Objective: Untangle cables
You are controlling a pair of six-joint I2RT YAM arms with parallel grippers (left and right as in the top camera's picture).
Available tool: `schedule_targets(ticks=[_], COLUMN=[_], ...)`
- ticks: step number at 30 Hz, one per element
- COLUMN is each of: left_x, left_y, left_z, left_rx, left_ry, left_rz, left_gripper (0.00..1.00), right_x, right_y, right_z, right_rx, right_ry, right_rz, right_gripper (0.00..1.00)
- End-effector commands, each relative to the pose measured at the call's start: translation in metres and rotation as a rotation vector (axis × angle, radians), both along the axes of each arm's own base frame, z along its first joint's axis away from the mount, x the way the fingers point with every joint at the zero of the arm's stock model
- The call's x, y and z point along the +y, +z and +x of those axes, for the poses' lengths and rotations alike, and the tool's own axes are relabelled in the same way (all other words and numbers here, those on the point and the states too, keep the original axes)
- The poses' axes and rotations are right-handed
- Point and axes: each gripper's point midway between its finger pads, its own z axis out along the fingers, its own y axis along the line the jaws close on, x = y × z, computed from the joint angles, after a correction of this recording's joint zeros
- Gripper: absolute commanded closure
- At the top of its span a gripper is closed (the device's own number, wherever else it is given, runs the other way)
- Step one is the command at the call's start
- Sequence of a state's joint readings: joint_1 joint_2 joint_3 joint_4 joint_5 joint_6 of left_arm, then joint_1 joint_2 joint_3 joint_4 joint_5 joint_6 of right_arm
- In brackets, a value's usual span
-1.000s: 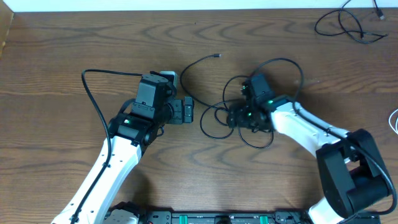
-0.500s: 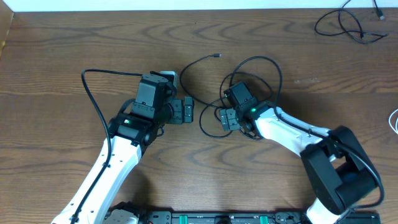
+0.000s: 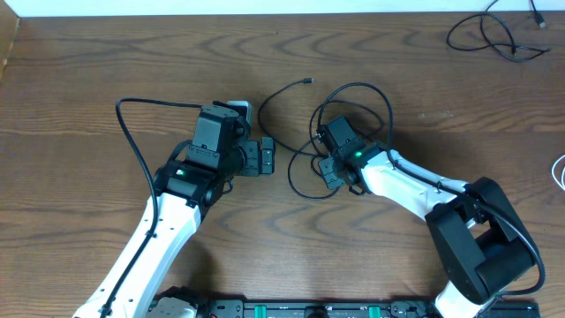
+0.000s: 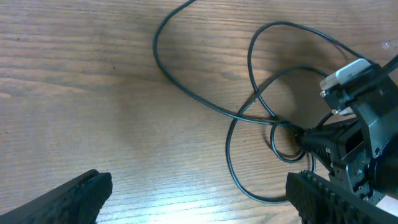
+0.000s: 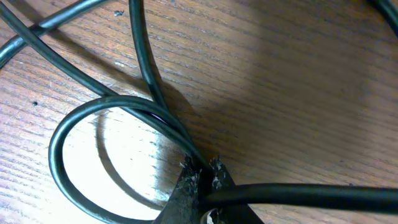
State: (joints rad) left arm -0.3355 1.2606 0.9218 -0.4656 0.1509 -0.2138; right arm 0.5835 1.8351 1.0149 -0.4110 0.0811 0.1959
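A brown wooden table (image 3: 106, 53) is seen from above. Just right of centre lies a tangle of thin black cable (image 3: 353, 88), with several loose loops crossing one another. Its small plug end (image 3: 308, 80) sits at the tangle's 11 o'clock.

The right gripper (image 3: 328, 170) is at the middle of the tangle. Its jaws are pinched tight on several strands, right beside a small loop where strands cross.

The left gripper (image 3: 267, 156) is at 9 o'clock from the right one, near but apart, with its fingers spread wide over bare wood.

A second bundle of thin black cables (image 3: 494, 35) rests at the table's 1 o'clock corner. A thin white cord (image 3: 560, 172) shows at the 3 o'clock edge.
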Motion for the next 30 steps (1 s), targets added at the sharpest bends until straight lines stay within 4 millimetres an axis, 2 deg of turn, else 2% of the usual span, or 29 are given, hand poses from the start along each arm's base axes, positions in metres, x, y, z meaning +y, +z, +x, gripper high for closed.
schedule_targets(ticks=[1, 5, 7, 10, 16, 19, 22, 25, 28, 30], left_x=[0.001, 0.001, 0.001, 0.001, 0.001, 0.001, 0.001, 0.001, 0.001, 0.001], left_y=[0.004, 0.004, 0.004, 0.004, 0.004, 0.004, 0.004, 0.004, 0.004, 0.004], left_z=[0.004, 0.004, 0.004, 0.004, 0.004, 0.004, 0.004, 0.004, 0.004, 0.004], left_rx=[-0.004, -0.004, -0.004, -0.004, -0.004, -0.004, -0.004, -0.004, -0.004, -0.004], left_ry=[0.017, 0.017, 0.017, 0.017, 0.017, 0.017, 0.017, 0.017, 0.017, 0.017], left_rz=[-0.004, -0.004, -0.004, -0.004, -0.004, -0.004, -0.004, -0.004, -0.004, -0.004], left_gripper=[0.04, 0.03, 0.04, 0.04, 0.04, 0.03, 0.04, 0.03, 0.04, 0.04], right_x=[-0.028, -0.074, -0.098, -0.114, -0.142, -0.153, -0.163, -0.164, -0.148, -0.149], right_y=[-0.015, 0.019, 0.05, 0.08, 0.164, 0.207, 0.242, 0.257, 0.246, 0.236], right_z=[-0.005, 0.018, 0.032, 0.045, 0.069, 0.073, 0.07, 0.067, 0.061, 0.057], right_rx=[0.051, -0.005, -0.029, -0.054, -0.134, -0.181, -0.213, -0.212, -0.124, -0.071], right_ry=[-0.033, -0.18, -0.248, -0.297, -0.39, -0.413, -0.439, -0.444, -0.405, -0.424], right_rz=[-0.085, -0.21, -0.242, -0.229, -0.167, -0.15, -0.136, -0.085, 0.042, 0.05], right_gripper=[0.99, 0.99, 0.99, 0.99, 0.99, 0.99, 0.99, 0.99, 0.99, 0.99])
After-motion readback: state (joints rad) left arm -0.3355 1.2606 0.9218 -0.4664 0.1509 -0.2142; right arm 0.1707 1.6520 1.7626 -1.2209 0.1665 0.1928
